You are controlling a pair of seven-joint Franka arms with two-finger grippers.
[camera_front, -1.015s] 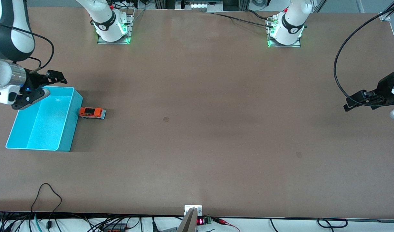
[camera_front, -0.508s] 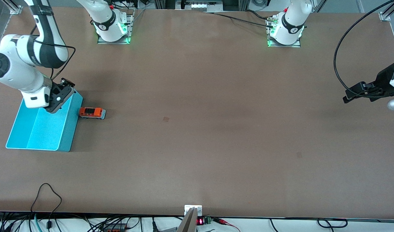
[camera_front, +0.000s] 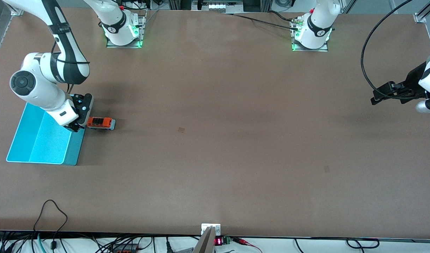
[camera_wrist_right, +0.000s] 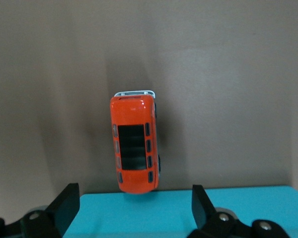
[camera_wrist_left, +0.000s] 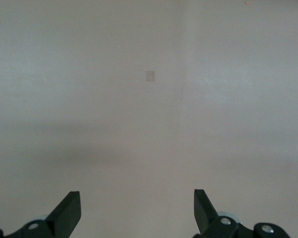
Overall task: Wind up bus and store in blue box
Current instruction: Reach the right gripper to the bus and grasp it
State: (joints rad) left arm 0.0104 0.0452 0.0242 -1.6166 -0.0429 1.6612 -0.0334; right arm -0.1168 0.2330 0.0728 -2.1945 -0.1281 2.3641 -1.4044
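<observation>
The small orange bus (camera_front: 100, 122) with dark roof panel stands on the table right beside the blue box (camera_front: 42, 140), against its side wall toward the table's middle. In the right wrist view the bus (camera_wrist_right: 134, 148) lies just past the box's wall (camera_wrist_right: 188, 208). My right gripper (camera_front: 82, 117) is open and empty over that wall of the box, close to the bus's end. My left gripper (camera_front: 378, 96) is open and empty, up over the table's left-arm end, and waits.
Brown table top (camera_front: 215, 140) all around. Arm bases stand along the edge farthest from the front camera. Cables hang along the nearest edge and a black cable loops by the left arm.
My right arm has swung across the box toward the bus and lowered and twisted its gripper. The left gripper has drifted slightly. The bus and box have not moved.
</observation>
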